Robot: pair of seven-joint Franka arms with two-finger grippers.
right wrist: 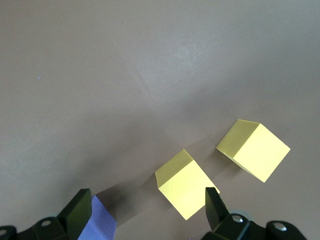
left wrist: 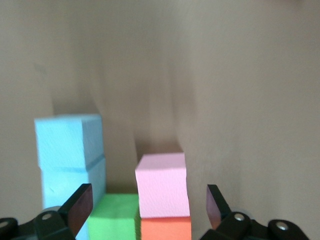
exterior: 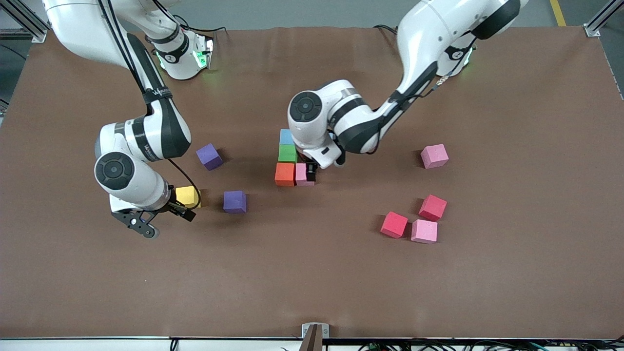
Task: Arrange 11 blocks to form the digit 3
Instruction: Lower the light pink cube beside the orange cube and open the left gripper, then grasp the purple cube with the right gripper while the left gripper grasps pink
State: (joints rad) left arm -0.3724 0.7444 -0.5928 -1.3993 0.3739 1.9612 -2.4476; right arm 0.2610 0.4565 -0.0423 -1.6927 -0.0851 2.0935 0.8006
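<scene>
On the brown table (exterior: pixel 312 273), a partly built figure sat near the middle: a light blue block (exterior: pixel 286 137) farthest from the front camera, a green block (exterior: pixel 287 153) touching it, then an orange block (exterior: pixel 284 174), the three forming a short column. A pink block (exterior: pixel 303 174) lay against the orange one on the side toward the left arm's end. In the left wrist view a second light blue block (left wrist: pixel 65 182) adjoined the first.

The left claw (exterior: pixel 312 171) hovered well above that pink block, its fingers (left wrist: pixel 80 207) spread wide on either side of it and gripping nothing.

The right claw (exterior: pixel 161 219) hung high over the table toward the right arm's end, fingers likewise wide apart and empty, beside a yellow block (exterior: pixel 187 196). The right wrist view showed a second yellow block (right wrist: pixel 255 149) near the first.

Loose blocks lay scattered. Two purple ones rested between the right claw and the column, one (exterior: pixel 209 156) farther from the front camera than the other (exterior: pixel 235 202). Toward the left arm's end, a pink block (exterior: pixel 434 156) sat alone, while nearer the camera two red blocks (exterior: pixel 394 224) (exterior: pixel 432 207) and another pink one (exterior: pixel 424 231) clustered together, the pink touching or almost touching both reds.
</scene>
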